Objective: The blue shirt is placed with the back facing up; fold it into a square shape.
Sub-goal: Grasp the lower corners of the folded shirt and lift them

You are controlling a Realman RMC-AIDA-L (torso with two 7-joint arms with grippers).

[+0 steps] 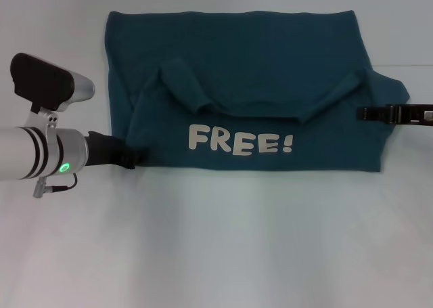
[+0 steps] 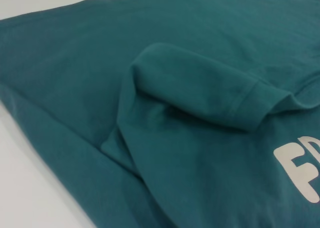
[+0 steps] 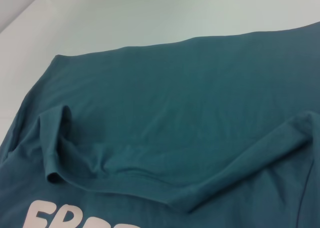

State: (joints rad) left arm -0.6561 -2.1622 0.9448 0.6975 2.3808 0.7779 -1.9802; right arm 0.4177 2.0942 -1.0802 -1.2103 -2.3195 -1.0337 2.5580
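Blue shirt lies on the white table, spread wide across the far half, near part folded up over the back so the pale "FREE!" lettering faces up. The left sleeve is folded inward onto the body; the right sleeve sticks out past the shirt's right edge. Left wrist view shows the left sleeve's cuff close up, lettering cut off at the frame edge. Right wrist view shows the left sleeve and only the tops of the letters.

Left hand sits at the shirt's near left corner, touching or just under the fabric edge; fingertips are lost against the dark cloth, can't tell if apart or together, or if they grip the shirt. Right hand is at the shirt's right edge beside the right sleeve, thin black part visible, rest cut off by the frame; its state can't be told either. Neither wrist view shows its own fingers.
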